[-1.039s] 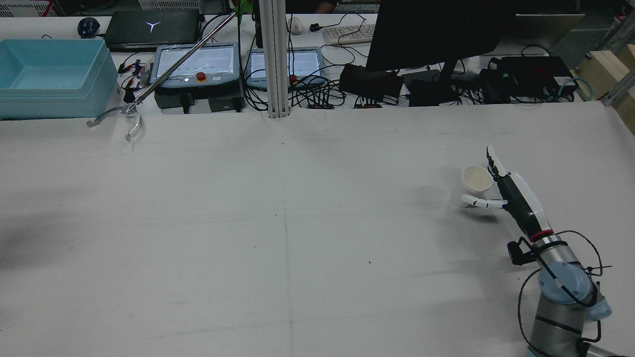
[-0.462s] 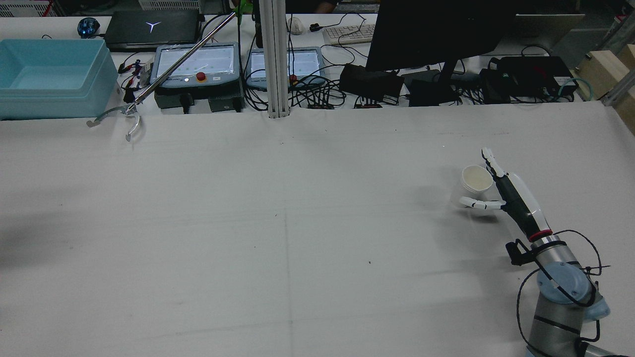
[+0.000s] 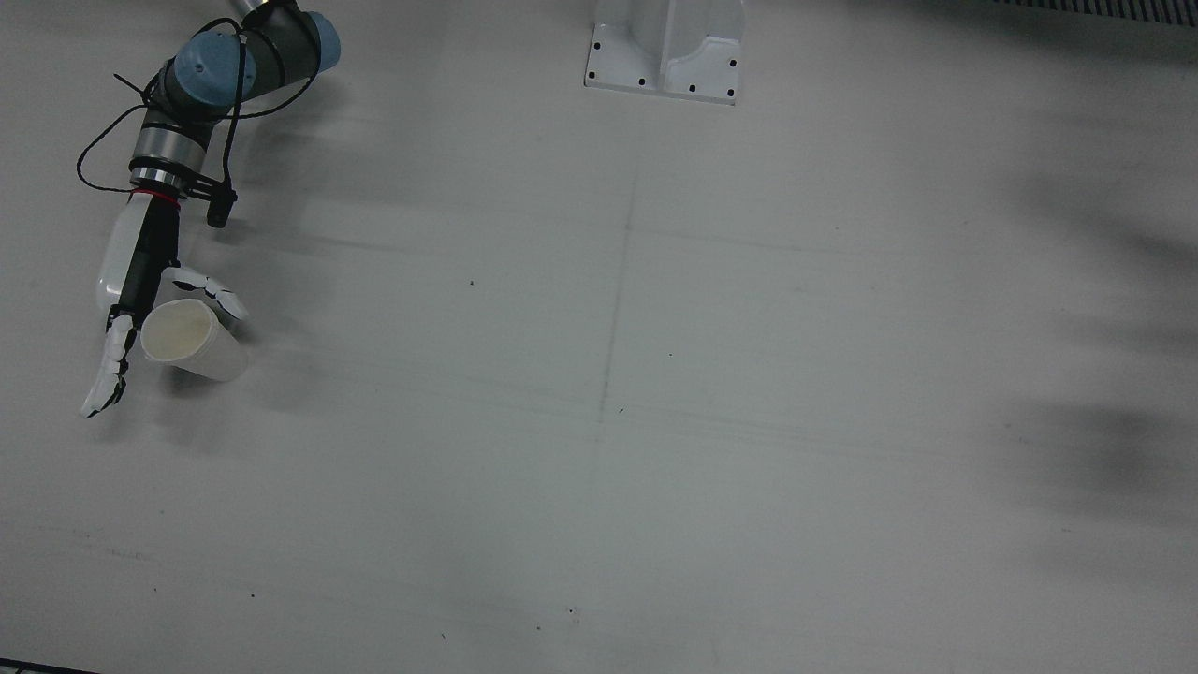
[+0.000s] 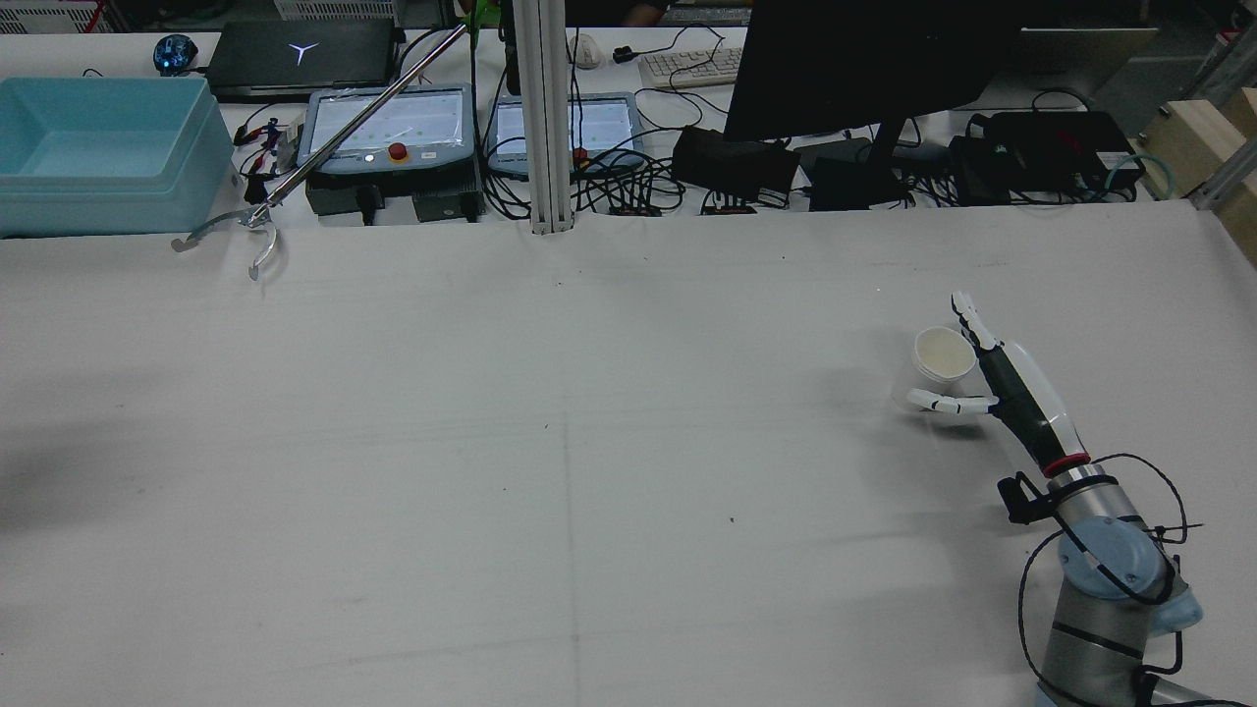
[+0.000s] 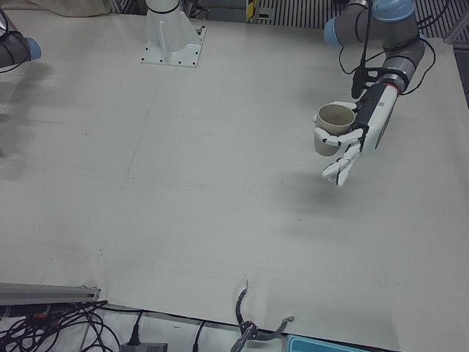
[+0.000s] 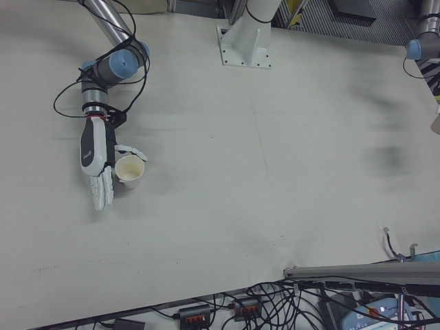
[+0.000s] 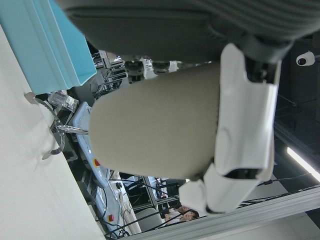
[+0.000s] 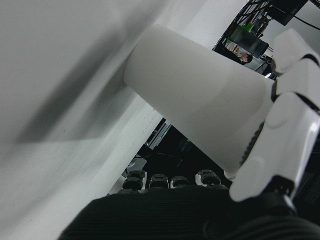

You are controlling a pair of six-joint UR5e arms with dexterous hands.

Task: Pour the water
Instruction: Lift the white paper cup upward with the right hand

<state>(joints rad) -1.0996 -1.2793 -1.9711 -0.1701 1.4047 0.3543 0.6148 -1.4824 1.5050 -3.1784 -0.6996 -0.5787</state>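
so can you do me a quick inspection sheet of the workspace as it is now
Surface: white table, bare, faint creases and specks.
Job's things: white cup upright on the table; tan cup lifted off it. Water level cannot be told.
Clutter: grabber tool, claw resting on the far table edge.
Hands: right hand open beside the white cup, fingers straight; left hand holds the tan cup.
Cables: black cable looped around the right wrist; tangle of leads behind the table.
Surroundings: blue bin, two pendants, monitor, keyboard.
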